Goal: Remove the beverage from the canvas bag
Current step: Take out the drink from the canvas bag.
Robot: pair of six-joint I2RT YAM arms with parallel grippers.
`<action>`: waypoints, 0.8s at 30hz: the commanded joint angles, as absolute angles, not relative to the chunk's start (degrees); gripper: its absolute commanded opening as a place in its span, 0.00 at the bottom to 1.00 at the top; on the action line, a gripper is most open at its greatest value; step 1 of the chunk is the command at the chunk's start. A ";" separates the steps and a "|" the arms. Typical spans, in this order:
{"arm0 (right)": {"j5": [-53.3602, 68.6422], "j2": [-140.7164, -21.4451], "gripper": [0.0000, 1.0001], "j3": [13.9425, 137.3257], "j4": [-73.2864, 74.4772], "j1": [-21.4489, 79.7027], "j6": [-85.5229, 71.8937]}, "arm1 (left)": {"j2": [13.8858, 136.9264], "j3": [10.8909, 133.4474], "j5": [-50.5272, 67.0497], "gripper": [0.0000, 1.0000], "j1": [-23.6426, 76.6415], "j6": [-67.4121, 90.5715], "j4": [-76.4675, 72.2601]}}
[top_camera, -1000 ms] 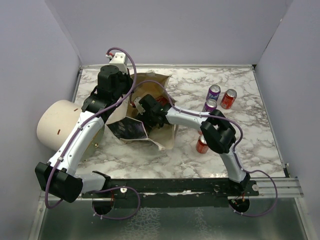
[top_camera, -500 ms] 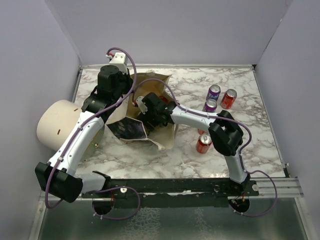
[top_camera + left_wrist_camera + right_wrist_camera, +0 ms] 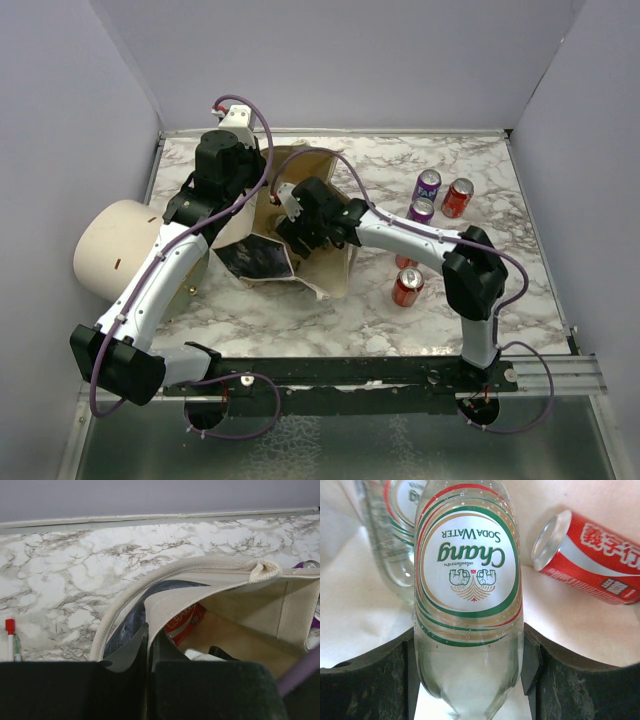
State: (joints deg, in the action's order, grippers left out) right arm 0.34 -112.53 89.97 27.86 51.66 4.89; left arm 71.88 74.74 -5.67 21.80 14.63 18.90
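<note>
Marble counter (image 3: 520, 260) bore the canvas bag (image 3: 335, 272) near its left edge. Inside, the right gripper (image 3: 470, 652) had risen gripping the soda water bottle (image 3: 468, 570), and the left gripper (image 3: 149, 647) pinched the bag's rim; lift-out seemed next.

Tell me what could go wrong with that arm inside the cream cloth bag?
The right gripper clasps the clear glass soda-water bottle on its smooth, rounded wall, so it might slip during the lift. The left gripper pinches only the edge of the cream canvas bag; if the cloth slides free, the mouth could sag onto the bottle. The red drink can lying beside it might get dragged along.
</note>
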 commanded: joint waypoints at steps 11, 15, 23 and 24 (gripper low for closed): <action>3.57 -91.50 0.02 84.31 26.95 51.68 1.23 | 69.52 73.88 -7.56 0.00 21.69 14.63 16.36; 5.14 -85.92 0.02 82.35 29.40 51.68 2.67 | 69.44 73.66 -7.74 0.00 21.71 14.71 16.40; 6.12 -74.47 0.02 82.14 37.73 51.68 5.64 | 69.17 73.00 -8.22 0.00 21.66 14.81 16.48; 5.36 -73.46 0.02 82.93 38.86 51.68 5.37 | 69.10 72.91 -8.25 0.00 21.70 14.84 16.56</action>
